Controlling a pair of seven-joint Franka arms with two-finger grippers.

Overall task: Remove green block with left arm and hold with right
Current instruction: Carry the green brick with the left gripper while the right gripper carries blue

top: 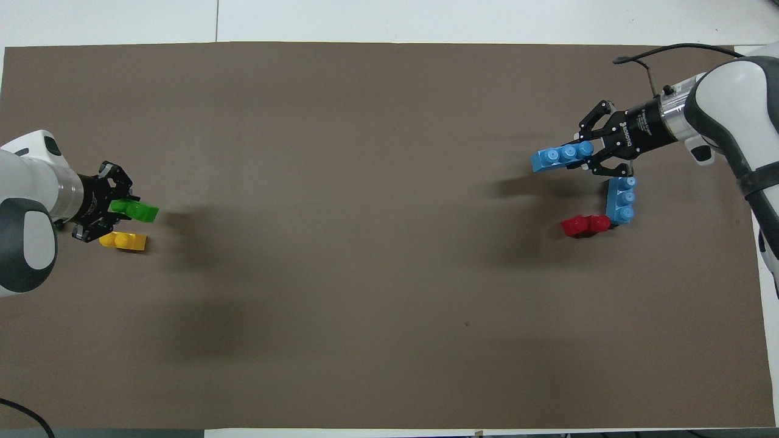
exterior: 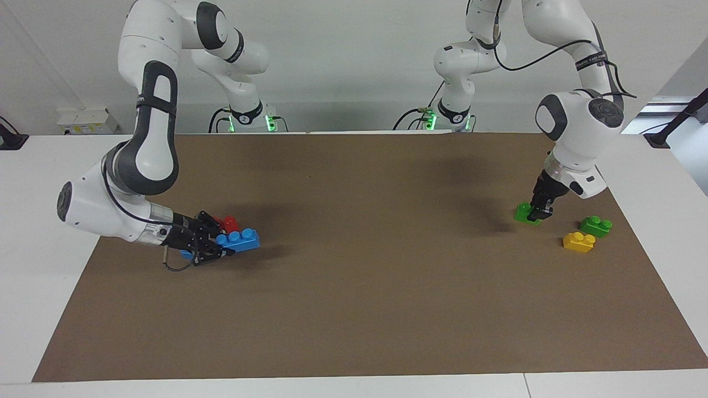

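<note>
The left gripper [exterior: 539, 213] pinches the green block [exterior: 524, 212] by one end, at the left arm's end of the brown mat [exterior: 354, 309]. The block hangs in the air over the mat, so it has likely come off whatever it was stuck to. A yellow block [exterior: 578, 241] and a darker green block [exterior: 595, 225] sit close by on the mat.

The right gripper [exterior: 218, 250] pinches a long blue block [exterior: 239, 239] by its end — low over the mat at the right arm's end. It is carrying that block down toward the mat. A red block [top: 584, 225] and another blue block [top: 621, 199] touch each other just beside it.
</note>
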